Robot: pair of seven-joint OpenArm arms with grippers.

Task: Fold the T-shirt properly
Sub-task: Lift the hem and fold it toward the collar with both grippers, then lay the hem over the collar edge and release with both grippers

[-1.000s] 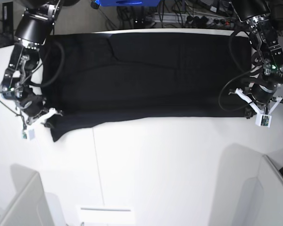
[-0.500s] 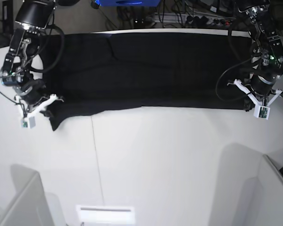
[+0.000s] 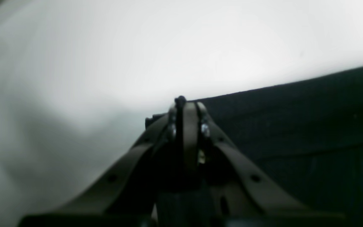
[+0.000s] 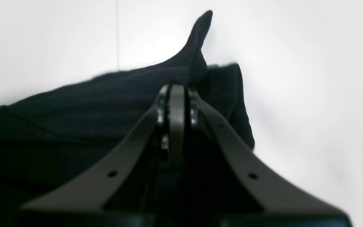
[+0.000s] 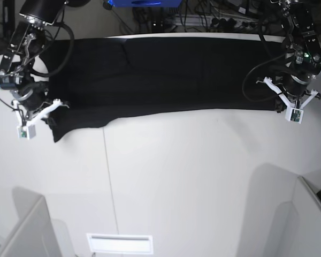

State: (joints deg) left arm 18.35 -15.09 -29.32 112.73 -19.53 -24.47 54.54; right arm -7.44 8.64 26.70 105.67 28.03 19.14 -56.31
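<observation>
Across the far half of the white surface [image 5: 176, 176], the T-shirt [image 5: 166, 75] lies as a long black band, its plain side up, with the near hem running almost straight from one arm to the other and a loose corner drooping toward the viewer at the base view's left end. The left end effector [image 3: 184, 105] has its fingers pressed together right at the cloth's near edge; a dark nub shows at the tips, so it appears to be pinching the hem, though the blur leaves that short of certain. The right end effector [image 4: 176, 90] is likewise clamped, and black fabric bunches around its tips with a pointed flap standing up beyond them, which reads as a grip on that drooping corner. The step in hand looks like carrying the near edge over the shirt to make a lengthwise fold. To do it well, both arms would need to travel at an even pace and height so the hem stays taut and parallel to the far edge, without one side racing ahead and skewing the crease. The bunched corner on the right arm's side is the likely trouble spot: it could tuck under and leave a lump, so a slight outward pull there before laying the cloth down would probably help flatten it.
</observation>
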